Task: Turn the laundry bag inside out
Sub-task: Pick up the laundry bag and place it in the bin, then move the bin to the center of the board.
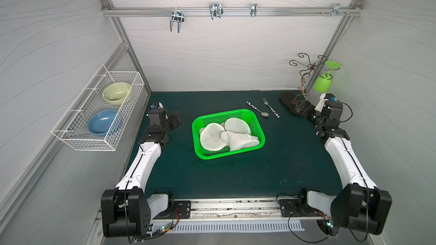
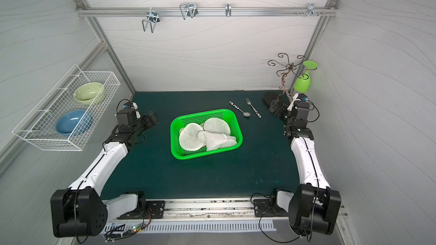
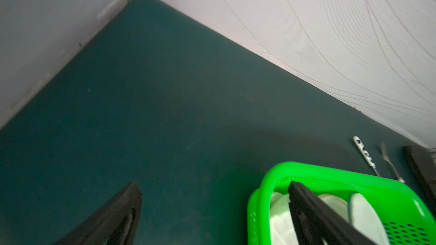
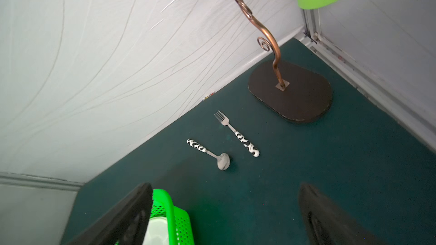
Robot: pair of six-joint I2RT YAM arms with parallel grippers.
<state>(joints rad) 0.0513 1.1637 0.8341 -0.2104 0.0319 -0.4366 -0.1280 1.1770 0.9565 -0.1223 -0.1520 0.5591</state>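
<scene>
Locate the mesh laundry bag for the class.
In both top views the laundry bag lies crumpled inside the green basket in the middle of the table, just in front of the spoon.

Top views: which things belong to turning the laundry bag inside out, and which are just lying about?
Job: laundry bag, in the green basket; left gripper and right gripper, both open and empty.
Lying about: spoon, fork, glass stand with green glass, wire rack holding green bowl and blue bowl, wall hooks.

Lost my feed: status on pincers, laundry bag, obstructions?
Left pincer open, empty. Right pincer open, empty. Laundry bag in green basket, walls around.
</scene>
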